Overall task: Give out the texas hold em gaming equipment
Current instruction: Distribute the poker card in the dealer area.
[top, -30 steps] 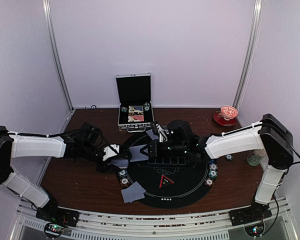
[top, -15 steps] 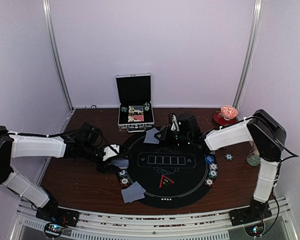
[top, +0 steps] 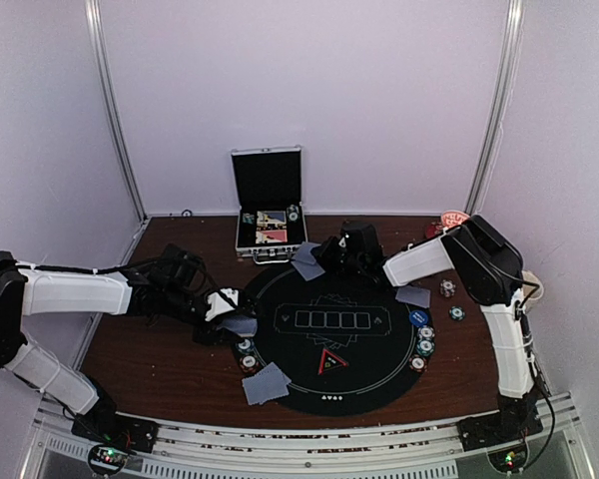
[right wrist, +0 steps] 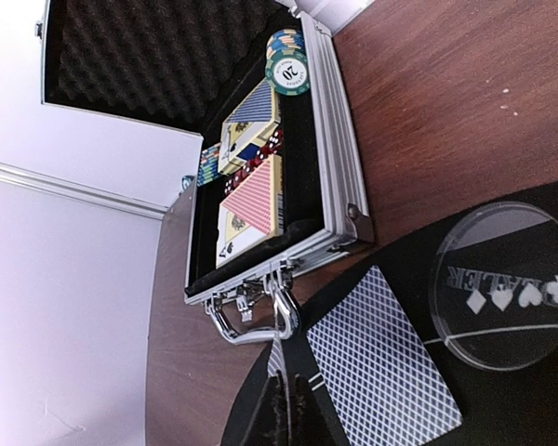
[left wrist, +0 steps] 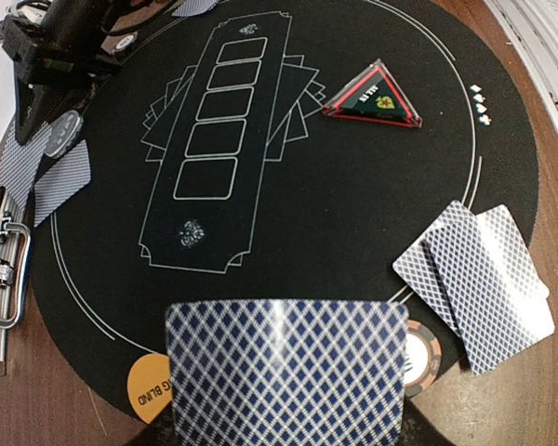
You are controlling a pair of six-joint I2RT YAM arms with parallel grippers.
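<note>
My left gripper point(top: 228, 317) is at the mat's left edge, part open, with a blue-backed playing card point(left wrist: 284, 372) that hides its jaws. Under it lie an orange button disc point(left wrist: 149, 395) and a striped chip point(left wrist: 420, 358). My right gripper point(right wrist: 293, 413) is at the mat's far edge, just in front of the case, shut on a card point(right wrist: 275, 360) seen edge-on. Another card point(right wrist: 381, 372) lies flat beside it. Two cards point(left wrist: 479, 279) lie at the mat's near left edge. One card point(top: 412, 295) and a blue disc point(top: 417, 317) lie on the right.
The open silver case point(top: 270, 205) at the back holds decks and chips point(right wrist: 286, 65). The round black mat point(top: 369, 374) carries a red triangle point(left wrist: 372, 98) and a clear dealer disc point(right wrist: 502, 283). Chips point(top: 422, 347) lie along the mat's right edge, two more point(top: 446, 287) on the table.
My right arm has drawn back from the mat's middle to its far edge by the case, its gripper still shut on a card. A card right of the mat now shows. The left arm has not moved.
</note>
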